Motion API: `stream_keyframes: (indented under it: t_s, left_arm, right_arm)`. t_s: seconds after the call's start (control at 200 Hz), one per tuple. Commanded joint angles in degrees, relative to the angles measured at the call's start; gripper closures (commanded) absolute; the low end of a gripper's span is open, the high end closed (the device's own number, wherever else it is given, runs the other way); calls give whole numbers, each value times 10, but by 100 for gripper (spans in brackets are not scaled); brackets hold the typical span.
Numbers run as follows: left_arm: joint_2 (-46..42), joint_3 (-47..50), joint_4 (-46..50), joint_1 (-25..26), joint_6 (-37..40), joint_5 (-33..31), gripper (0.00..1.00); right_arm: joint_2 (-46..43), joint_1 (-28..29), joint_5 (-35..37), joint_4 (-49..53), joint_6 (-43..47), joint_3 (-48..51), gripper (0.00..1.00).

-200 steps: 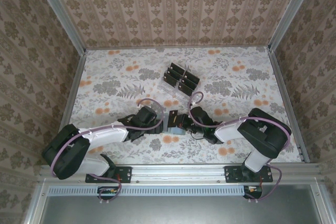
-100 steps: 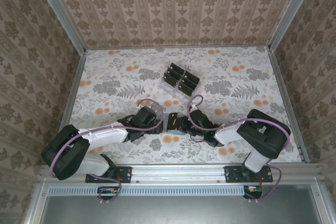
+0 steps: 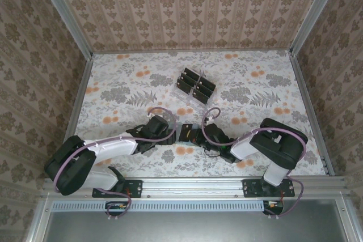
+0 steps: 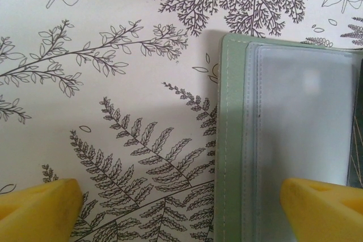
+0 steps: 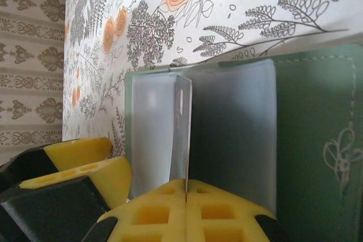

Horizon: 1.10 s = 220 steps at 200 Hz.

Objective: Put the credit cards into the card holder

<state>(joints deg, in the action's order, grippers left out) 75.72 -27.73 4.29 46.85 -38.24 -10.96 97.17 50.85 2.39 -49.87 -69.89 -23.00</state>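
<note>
Floral cloth covers the table; patterned walls close it in on three sides.

Hard to read:
- From above, the card holder is a thin grey-green sliver between the two grippers, mostly covered by them.
- Left wrist view: the holder lies open and flat, green stitched border and cloudy clear sleeves showing. Its right and lower parts are cut off by the frame edge.
- Left gripper has its jaws spread wide and holds nothing. One yellow fingertip is over bare cloth, the other over the holder's clear sleeve. I cannot tell whether that one presses down.
- Right gripper is clamped tight on one credit card, seen edge-on as a thin dark blade. It slants low over the sleeves, near the holder's fold.
- I cannot tell whether the card's far end sits in a pocket or just above it.
- Dark cards in the clear rack are small, about six in all.

Edges and room:
- The holder lies near the front middle of the table, close to the arm bases.
- The rack stands well apart, behind it.
- Bare cloth runs wide to the left, right and rear.
</note>
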Motion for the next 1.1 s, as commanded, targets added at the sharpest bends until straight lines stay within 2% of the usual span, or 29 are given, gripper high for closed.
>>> stream_keyframes:
  t_s: [0.0, 0.27, 0.75, 1.095]
  left_arm:
    - [5, 23, 29, 2, -19, 11, 0]
    - [5, 24, 26, 2, -19, 10, 0]
    - [2, 28, 26, 2, -18, 12, 0]
    - [2, 29, 27, 2, -18, 10, 0]
  right_arm:
    - [7, 10, 48, 5, -22, 20, 100]
    - [-6, 16, 73, 29, -24, 20, 100]
    - [56, 17, 21, -62, -19, 8, 100]
    - [48, 20, 18, -64, -23, 21, 100]
